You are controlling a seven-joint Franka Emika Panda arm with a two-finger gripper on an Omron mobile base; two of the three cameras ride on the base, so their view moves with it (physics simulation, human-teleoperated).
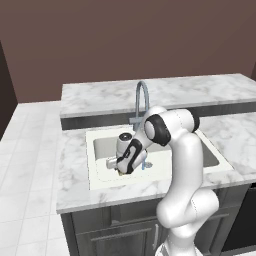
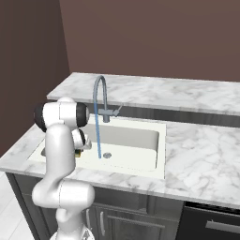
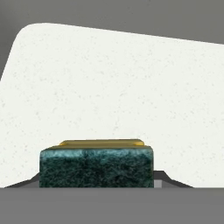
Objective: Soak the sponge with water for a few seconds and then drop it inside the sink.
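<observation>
**Sponge held low in the basin, beside the running stream**

The white arm reached forward and down into the sink (image 1: 102, 172), a white rectangular basin set in the marble tabletop (image 1: 75, 165). The jaws (image 1: 120, 170) were clamped on the sponge (image 3: 96, 168). In the hand view the sponge sat between the two dark fingertips (image 3: 164, 179), its dark green-black face turned toward the camera and a thin yellow edge showing along its top. Beyond it lay the pale, speckled floor of the basin.

In the left base view the sponge (image 1: 121, 171) showed as a small yellow-and-dark patch at the tip of the hand, low in the front left part of the basin. From the right base view a bit of yellow (image 2: 78, 153) peeked out beside the arm at the basin's left side.

The grey gooseneck faucet (image 2: 99, 91) stood at the back rim of the sink. The water (image 2: 98, 136) fell from its spout as a thin, straight, light-blue stream and landed just beside the round grey drain (image 2: 107, 155). In the left base view the stream (image 1: 144, 164) came down just to the right of the hand, near the sponge; whether it touched the sponge could not be told.
</observation>
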